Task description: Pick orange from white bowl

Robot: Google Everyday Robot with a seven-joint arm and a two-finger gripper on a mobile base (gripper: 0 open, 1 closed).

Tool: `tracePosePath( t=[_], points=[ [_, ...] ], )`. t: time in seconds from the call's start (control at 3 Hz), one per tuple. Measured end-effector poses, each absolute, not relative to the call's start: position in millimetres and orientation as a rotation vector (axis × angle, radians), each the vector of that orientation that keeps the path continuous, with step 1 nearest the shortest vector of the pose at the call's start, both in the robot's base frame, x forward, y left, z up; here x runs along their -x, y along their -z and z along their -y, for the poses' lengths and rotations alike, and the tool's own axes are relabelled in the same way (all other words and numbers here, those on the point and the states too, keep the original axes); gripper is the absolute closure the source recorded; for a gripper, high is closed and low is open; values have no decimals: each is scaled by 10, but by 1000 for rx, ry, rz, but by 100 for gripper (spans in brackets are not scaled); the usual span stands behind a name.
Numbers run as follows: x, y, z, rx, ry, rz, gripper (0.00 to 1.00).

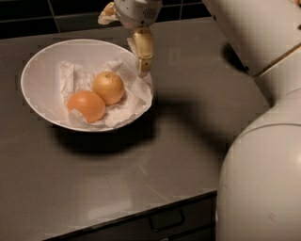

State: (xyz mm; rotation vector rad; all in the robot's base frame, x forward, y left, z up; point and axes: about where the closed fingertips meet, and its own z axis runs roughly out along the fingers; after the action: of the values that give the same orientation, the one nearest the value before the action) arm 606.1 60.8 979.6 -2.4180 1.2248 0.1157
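Observation:
The white bowl [35,89], lined with crumpled white paper, stands on the dark counter at the left. In it lie the orange [108,87], paler and yellowish, and to its front left a deeper reddish-orange fruit [86,106], touching it. My gripper [123,44] hangs over the bowl's far right rim, above and to the right of the orange and not touching it. It is open and empty. One finger [143,52] points down at the rim and the other [107,13] shows at the top edge.
My white arm [263,141] fills the right side and hides the counter's back right corner. The counter's front edge runs along the bottom, with a drawer handle [164,219] below it. A dark tiled wall [28,14] is behind.

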Motion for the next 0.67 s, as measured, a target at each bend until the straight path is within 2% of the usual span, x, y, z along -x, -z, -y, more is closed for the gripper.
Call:
tracePosePath(
  t=[0.33, 0.67],
  points=[
    [-6130, -9699, -679, 2426, -153, -1206, 0],
    [-6122, -9612, -741, 2429, -188, -1192, 6]
  ],
)
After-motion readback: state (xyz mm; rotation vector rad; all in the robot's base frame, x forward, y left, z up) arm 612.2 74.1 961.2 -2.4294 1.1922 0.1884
